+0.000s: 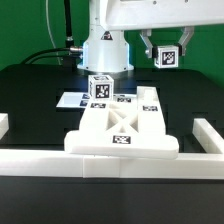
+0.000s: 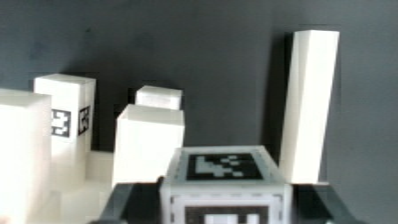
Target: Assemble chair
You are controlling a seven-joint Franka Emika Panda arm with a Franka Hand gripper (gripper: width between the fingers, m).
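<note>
My gripper [image 1: 166,52] hangs high at the exterior view's right, shut on a small white tagged chair block [image 1: 167,58]. In the wrist view that block [image 2: 224,170] sits between my dark fingers [image 2: 137,200], its tag facing the camera. The partly joined chair [image 1: 120,128] lies low at the table's middle: a flat white piece with crossed bars and a tag on its front edge. A tagged white cube-like piece [image 1: 100,88] stands upright behind it. The wrist view looks down past the held block at white chair pieces, one of them tagged, and the border's right rail.
The marker board [image 1: 75,100] lies flat behind the chair, near the robot's base [image 1: 105,50]. A white border rail [image 1: 110,161] runs along the front, with short returns at the left [image 1: 5,125] and right [image 1: 210,132]. Black cables trail at the back left.
</note>
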